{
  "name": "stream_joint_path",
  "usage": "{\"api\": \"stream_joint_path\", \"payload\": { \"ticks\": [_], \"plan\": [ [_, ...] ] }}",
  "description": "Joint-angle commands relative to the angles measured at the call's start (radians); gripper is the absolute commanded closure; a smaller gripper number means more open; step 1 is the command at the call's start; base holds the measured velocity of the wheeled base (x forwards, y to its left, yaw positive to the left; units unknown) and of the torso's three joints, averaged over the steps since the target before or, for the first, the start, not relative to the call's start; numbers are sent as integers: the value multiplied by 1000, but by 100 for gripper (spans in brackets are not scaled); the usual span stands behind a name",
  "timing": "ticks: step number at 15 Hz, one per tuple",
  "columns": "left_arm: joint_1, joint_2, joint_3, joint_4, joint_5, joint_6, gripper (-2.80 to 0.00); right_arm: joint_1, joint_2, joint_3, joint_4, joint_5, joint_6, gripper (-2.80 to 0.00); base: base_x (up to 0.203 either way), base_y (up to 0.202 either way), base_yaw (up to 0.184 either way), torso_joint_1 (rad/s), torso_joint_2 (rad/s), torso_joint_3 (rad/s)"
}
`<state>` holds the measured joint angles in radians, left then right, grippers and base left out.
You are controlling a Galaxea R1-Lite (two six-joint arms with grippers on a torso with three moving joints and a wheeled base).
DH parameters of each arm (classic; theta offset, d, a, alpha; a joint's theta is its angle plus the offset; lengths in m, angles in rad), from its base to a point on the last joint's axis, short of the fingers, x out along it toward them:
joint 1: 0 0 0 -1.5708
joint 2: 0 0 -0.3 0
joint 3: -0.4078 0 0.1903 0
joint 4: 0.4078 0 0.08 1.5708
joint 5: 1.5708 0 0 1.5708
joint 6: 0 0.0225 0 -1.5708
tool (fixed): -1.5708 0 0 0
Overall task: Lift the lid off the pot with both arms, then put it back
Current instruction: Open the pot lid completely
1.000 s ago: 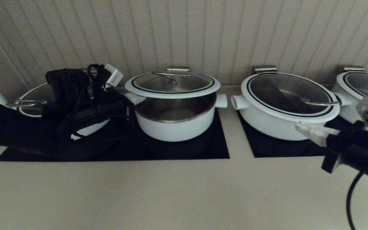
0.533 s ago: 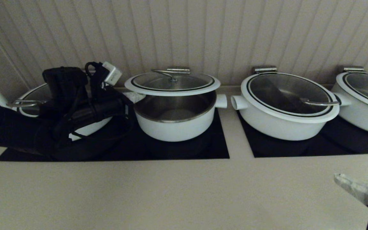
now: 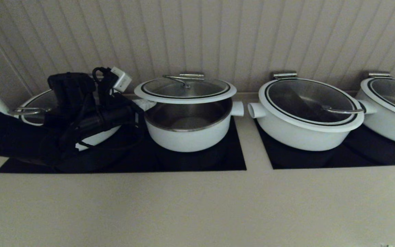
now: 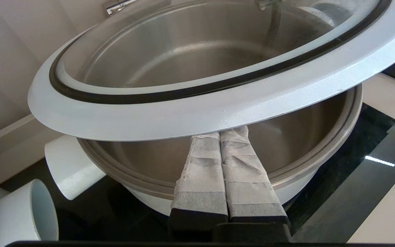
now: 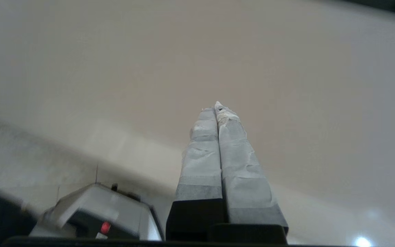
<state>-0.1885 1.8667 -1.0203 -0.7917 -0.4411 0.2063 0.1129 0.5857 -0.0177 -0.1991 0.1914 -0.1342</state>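
We see the pot (image 3: 189, 132) sitting on a black mat (image 3: 218, 161) on the desk (image 3: 197, 206). It is white outside and shiny steel inside, and a short white stub (image 3: 237, 108) sticks out of its side.

The lid (image 3: 185, 90) is up in the air, just above the pot. It is round glass with a wide white rim and a thin black ring. There is a clear gap between the lid and the pot, so we can look into the steel bowl. The bent steel handle (image 3: 177, 80) sits in the middle of the lid.

Our left arm (image 3: 81, 116) reaches in beside the pot, on the side away from that stub. Our left pincer (image 4: 226, 132) has its two white-wrapped fingers (image 4: 201, 168) pressed tight together. Their tips are tucked right under the white rim of the lid, and the rim hides the very ends. The fingers lie over the pot's steel edge. The lid looks like it rests on top of them.

Our right pincer (image 5: 217, 108) is far from the pot and does not show in the head view. Its white-wrapped fingers are squeezed together too, with nothing between them. They point at the bare pale desk.

A wider white pot (image 3: 307, 115) with its own lid on stands beside the stub. Another white pot (image 3: 389, 106) stands past that one.
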Motion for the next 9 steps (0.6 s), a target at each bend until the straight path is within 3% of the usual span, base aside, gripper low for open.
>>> {"api": "stream_joint_path", "payload": {
  "ticks": [1,9],
  "plan": [
    [0,13,-8,-4,-2,1,0,10,-219,-47,344,-8,14,0,0,0,0,0,0,0],
    [0,22,-43,-4,-2,-1,0,18,-308,-64,332,-33,60,0,0,0,0,0,0,0]
  ]
}}
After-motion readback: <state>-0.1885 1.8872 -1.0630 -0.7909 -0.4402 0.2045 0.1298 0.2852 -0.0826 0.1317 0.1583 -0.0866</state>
